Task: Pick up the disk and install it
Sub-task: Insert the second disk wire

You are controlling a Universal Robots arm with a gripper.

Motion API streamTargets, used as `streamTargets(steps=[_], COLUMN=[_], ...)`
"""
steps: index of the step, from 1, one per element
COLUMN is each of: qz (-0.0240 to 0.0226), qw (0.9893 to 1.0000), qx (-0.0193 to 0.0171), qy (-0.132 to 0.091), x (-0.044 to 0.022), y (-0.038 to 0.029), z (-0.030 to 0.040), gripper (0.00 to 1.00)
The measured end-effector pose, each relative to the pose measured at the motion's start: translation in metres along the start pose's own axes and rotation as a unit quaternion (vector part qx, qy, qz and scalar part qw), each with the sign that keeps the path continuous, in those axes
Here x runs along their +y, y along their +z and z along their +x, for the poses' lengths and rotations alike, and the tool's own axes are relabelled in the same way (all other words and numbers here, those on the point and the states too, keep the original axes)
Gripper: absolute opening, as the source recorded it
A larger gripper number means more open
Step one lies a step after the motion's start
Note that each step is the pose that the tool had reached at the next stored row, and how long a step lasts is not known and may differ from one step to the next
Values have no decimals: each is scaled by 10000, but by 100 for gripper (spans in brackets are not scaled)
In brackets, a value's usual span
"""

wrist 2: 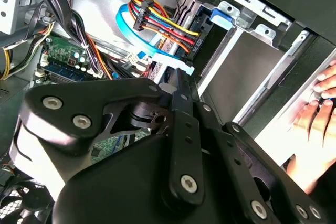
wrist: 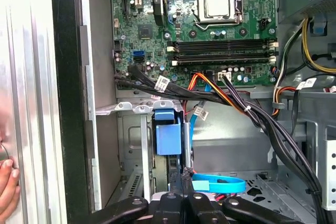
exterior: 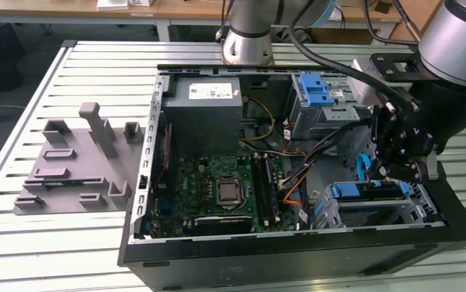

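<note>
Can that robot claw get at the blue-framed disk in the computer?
Probably yes. The gripper hangs just above the disk in its bay, the case is open, and the cables run to one side.

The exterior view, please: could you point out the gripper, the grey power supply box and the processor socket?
gripper (exterior: 401, 173), exterior view, its black lower end.
grey power supply box (exterior: 203, 115), exterior view, its side face.
processor socket (exterior: 228, 190), exterior view, the metal centre.
</note>
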State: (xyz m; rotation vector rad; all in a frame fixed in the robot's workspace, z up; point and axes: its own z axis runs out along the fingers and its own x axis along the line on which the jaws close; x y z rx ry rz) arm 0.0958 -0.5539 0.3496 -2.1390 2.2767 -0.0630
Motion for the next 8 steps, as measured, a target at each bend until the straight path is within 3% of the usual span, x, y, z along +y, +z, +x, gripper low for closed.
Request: streamTargets(steps=[8], qz=[0], qw=[10000], qx=[0], qy=[0], x=[0], y=[-6], z=[0], gripper=[11])
